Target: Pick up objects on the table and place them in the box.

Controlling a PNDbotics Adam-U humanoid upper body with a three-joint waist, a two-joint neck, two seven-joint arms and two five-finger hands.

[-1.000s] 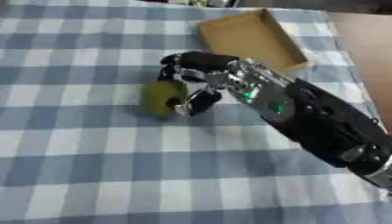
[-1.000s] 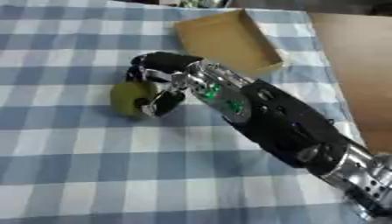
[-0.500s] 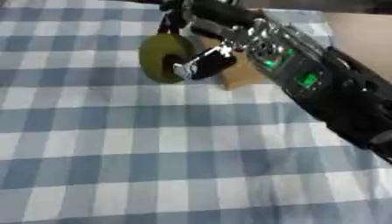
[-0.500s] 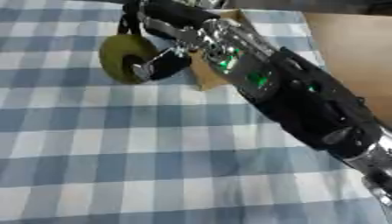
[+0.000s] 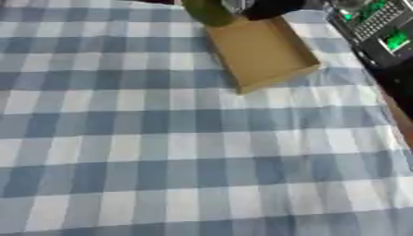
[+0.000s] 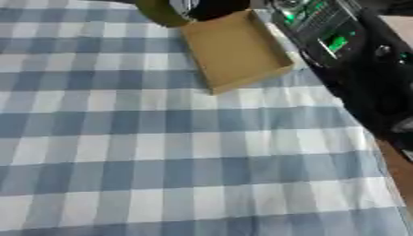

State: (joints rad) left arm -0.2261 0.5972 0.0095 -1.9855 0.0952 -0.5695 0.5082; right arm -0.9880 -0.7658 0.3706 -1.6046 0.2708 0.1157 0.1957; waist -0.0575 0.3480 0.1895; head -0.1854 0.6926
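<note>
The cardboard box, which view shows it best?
The left eye view: the cardboard box sits right of the picture's middle, its walls and floor open to sight. The right eye view shows nearly the same box, shifted left, its far corner under the olive-green object.

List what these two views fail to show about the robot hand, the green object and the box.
- Right robot hand: cut off by the top edge in both views, so its fingers can't be judged.
- Green object: only its lower part shows under the top edge; blurred, so what it is stays unclear.
- Box: its far end is hidden behind the object and hand.
- Left robot hand: in neither view.
</note>
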